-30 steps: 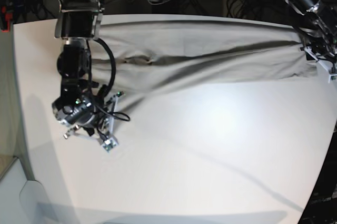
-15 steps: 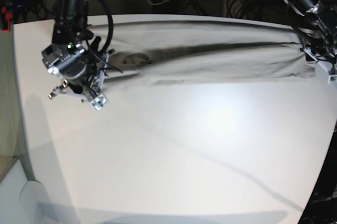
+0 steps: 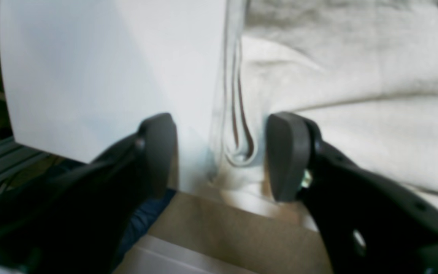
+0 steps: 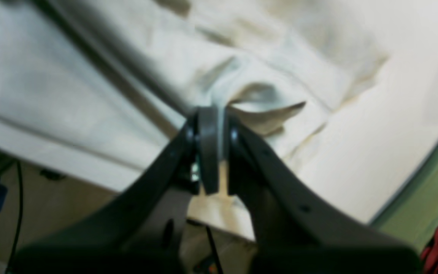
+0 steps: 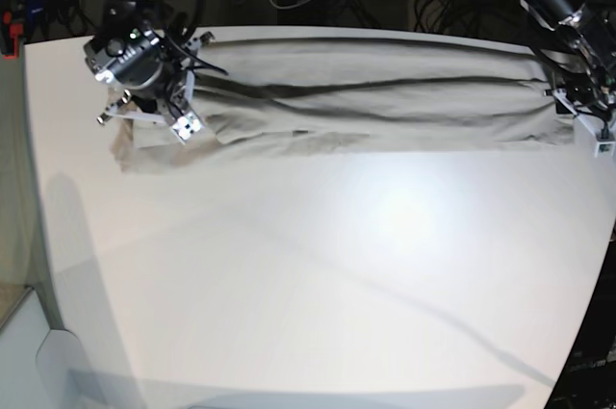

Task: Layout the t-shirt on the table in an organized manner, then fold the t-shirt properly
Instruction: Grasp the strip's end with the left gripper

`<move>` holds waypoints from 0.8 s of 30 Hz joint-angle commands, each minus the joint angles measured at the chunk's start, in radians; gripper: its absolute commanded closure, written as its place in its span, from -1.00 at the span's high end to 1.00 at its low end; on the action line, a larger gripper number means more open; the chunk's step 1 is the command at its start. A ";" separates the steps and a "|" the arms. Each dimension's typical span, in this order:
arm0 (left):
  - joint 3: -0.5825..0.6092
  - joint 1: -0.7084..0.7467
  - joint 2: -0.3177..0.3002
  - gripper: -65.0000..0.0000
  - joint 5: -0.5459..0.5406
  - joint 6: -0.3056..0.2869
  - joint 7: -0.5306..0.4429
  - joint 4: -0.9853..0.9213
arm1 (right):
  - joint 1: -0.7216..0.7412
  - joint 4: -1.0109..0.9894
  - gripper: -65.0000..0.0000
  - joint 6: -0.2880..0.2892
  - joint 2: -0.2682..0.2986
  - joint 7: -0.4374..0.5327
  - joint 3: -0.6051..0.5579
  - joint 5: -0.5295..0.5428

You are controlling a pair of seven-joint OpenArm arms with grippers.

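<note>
The table point(image 5: 318, 274) is a broad white matte top with a curved edge, most of it bare on the near side. Along its far edge lies the t-shirt point(image 5: 385, 101), soft plain beige cloth drawn into a long band from left to right, with lengthwise creases and dark fold shadows running through it. By my judgement the task is at an early stage: the shirt is stretched out but bunched, not yet spread flat (no sleeves or neck opening can be picked out), and no fold has been made; flattening and all the folding remain.

The right gripper point(image 4: 213, 152), at the left end of the band, has its dark jaws pressed together on a pinched fold of the cloth. The left gripper point(image 3: 219, 156), at the right end by the table corner, stands with its rounded black pads parted; the hem's stacked, stitched edge lies between them, touching neither pad as far as the wrist view shows, so it holds nothing
</note>
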 commanded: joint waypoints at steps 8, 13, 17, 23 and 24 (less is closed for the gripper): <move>0.004 0.002 -0.011 0.18 -0.003 0.002 0.004 0.007 | -0.027 0.017 -0.98 0.000 0.002 0.012 0.089 0.004; 0.004 0.002 -0.011 0.18 -0.003 0.002 0.004 0.007 | -0.057 0.009 -0.98 0.000 -0.003 0.046 0.083 0.004; 0.004 0.002 -0.011 0.18 -0.003 0.002 0.004 0.007 | -0.057 0.009 -0.95 0.000 -0.003 0.040 0.083 0.006; 0.004 0.002 -0.011 0.19 -0.003 0.002 0.004 0.007 | -0.057 0.009 -0.31 0.000 0.002 0.038 0.083 0.003; 0.002 0.002 -0.011 0.19 -0.003 0.002 0.004 0.007 | -0.057 0.009 -0.18 0.000 0.002 0.038 0.086 0.003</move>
